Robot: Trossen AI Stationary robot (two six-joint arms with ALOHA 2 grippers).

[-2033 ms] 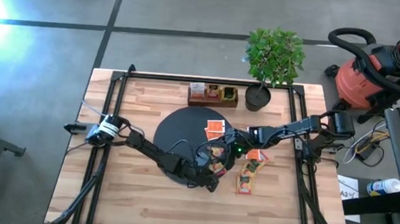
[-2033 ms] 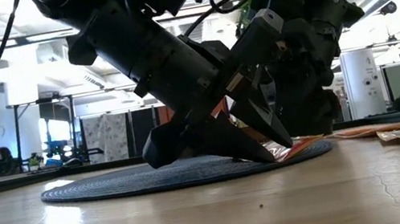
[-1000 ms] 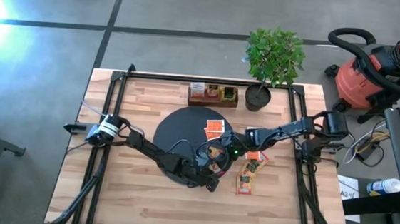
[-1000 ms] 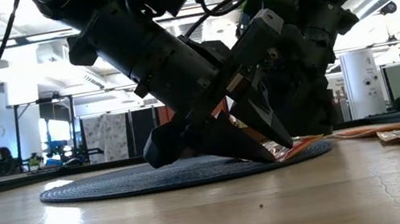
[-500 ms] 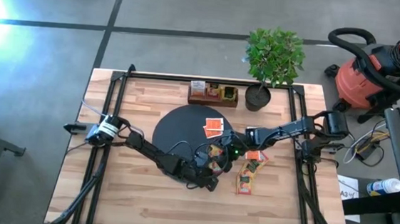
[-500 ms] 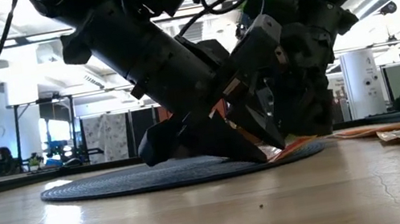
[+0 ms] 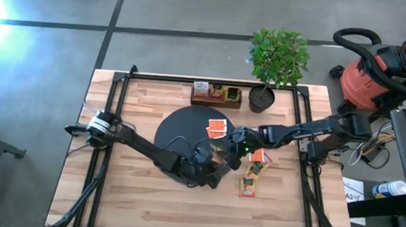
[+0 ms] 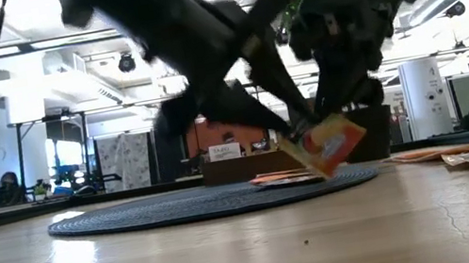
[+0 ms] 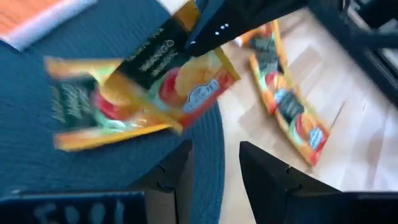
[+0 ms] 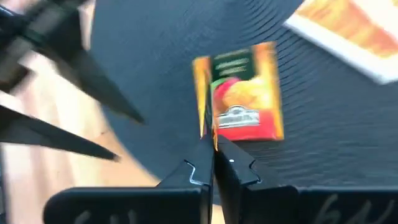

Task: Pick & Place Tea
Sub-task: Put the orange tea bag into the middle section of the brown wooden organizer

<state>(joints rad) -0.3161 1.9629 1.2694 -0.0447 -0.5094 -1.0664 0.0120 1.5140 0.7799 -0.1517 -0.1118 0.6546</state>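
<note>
An orange-red tea sachet (image 8: 328, 146) hangs tilted above the mat, others (image 7: 251, 177) on wood.

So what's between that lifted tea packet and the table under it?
Only air: in the low view the tea sachet hangs clear above the black mat, pinched by the right gripper.

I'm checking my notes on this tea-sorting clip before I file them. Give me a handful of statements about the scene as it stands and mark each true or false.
1. The right tool is shut on a tea sachet. True.
2. That sachet lies flat on the black mat. False: in the low view it hangs tilted above the mat.
3. The left tool grips the sachet too. False: its fingers stand apart with nothing between them.
4. More sachets lie on the wood beside the mat. True.
5. The wooden box stands on the mat. False: it stands on the table beyond the mat, beside the potted plant.
</note>
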